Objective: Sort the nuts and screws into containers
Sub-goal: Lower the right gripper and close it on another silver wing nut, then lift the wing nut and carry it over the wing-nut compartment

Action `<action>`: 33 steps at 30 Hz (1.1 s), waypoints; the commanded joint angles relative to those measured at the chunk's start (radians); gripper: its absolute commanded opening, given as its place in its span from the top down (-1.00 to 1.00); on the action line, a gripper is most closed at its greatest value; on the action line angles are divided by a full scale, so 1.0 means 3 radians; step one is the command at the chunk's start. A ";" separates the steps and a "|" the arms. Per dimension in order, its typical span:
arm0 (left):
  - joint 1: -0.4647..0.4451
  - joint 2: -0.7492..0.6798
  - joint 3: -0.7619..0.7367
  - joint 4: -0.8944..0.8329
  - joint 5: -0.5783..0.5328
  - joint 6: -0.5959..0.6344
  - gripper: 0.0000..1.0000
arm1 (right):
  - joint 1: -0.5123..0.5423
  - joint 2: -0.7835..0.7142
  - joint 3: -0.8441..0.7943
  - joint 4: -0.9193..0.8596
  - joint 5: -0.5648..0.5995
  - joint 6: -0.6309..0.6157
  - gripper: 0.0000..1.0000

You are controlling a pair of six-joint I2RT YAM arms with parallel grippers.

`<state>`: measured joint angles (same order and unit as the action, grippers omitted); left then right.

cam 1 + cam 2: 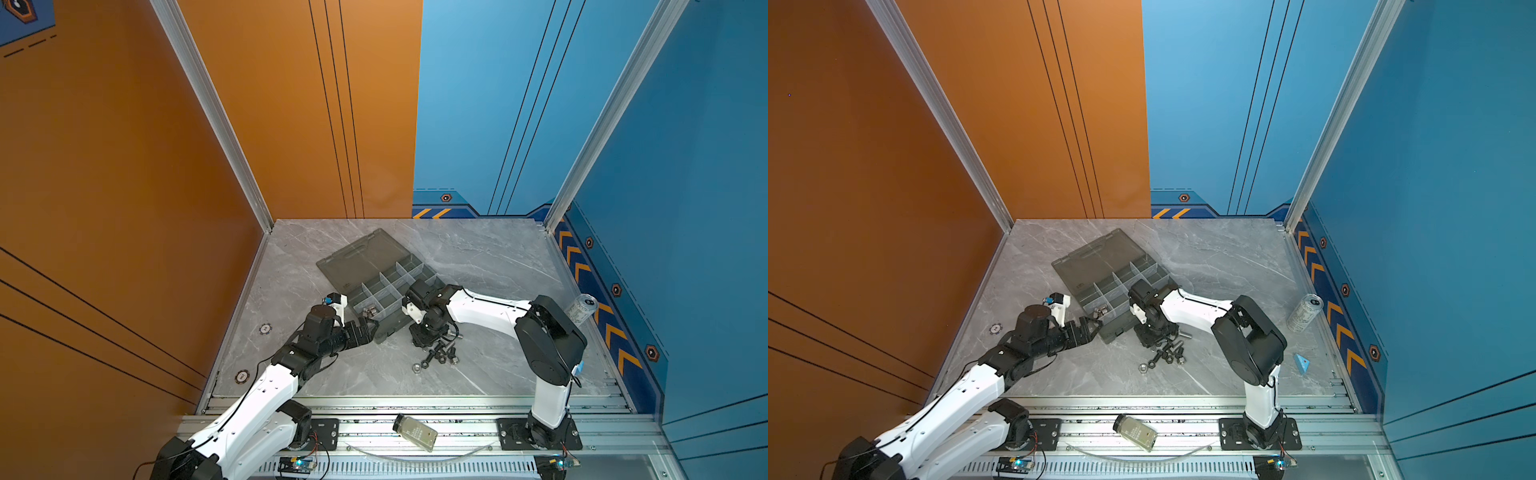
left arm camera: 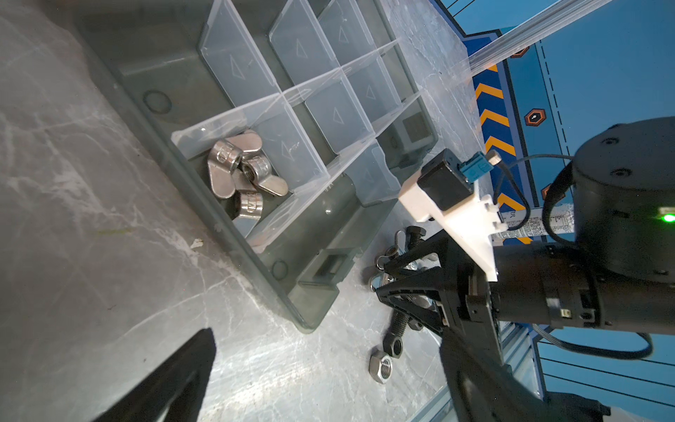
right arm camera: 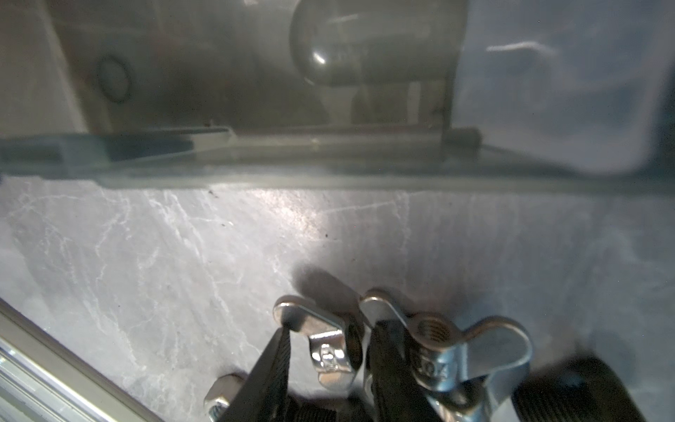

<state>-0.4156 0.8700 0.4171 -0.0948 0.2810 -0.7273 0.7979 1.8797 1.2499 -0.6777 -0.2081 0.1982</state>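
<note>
The organiser box (image 3: 226, 91) is blurred, a black screw (image 3: 569, 394) cut off.

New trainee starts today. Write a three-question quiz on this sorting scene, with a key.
1. True or false: the left gripper is shut.
2. Which fasteners lie in the organiser box cell nearest the left gripper?
3. The loose wing nut sits: A) inside the organiser box B) between the fingers of the right gripper C) in the left gripper.
Key: 1 false, open. 2 boxed wing nuts. 3 B.
</note>
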 commanded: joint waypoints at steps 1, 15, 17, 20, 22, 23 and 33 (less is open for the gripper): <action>-0.0037 0.0009 0.0069 0.0054 0.0012 0.0016 -0.95 | 0.0040 0.0058 -0.0049 -0.0037 -0.0002 -0.0016 0.24; -0.0055 -0.0067 0.0053 0.0009 -0.0016 0.0011 -0.95 | 0.0048 0.0072 -0.0099 -0.0026 0.0056 0.0038 0.62; -0.0057 -0.0075 0.0054 0.0009 -0.0016 0.0011 -0.95 | 0.0041 0.0048 -0.0100 -0.0025 0.0059 0.0050 0.69; -0.0056 -0.0077 0.0055 0.0009 -0.0016 0.0011 -0.95 | 0.0018 -0.0029 -0.0108 0.0005 0.0022 0.0072 0.80; -0.0057 -0.0084 0.0051 0.0007 -0.0011 0.0011 -0.95 | -0.0006 -0.0101 -0.0120 0.0039 -0.0018 0.0088 0.84; -0.0054 -0.0089 0.0046 0.0001 -0.0016 0.0010 -0.95 | -0.0015 -0.0148 -0.0124 0.0050 -0.0047 0.0088 0.86; -0.0051 -0.0176 0.0017 -0.0001 -0.0013 0.0016 -0.95 | -0.0133 -0.0627 -0.0011 0.0446 -0.0584 0.0079 0.89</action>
<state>-0.4267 0.8318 0.4171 -0.0933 0.2806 -0.7273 0.7643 1.7344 1.2190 -0.6205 -0.3035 0.2100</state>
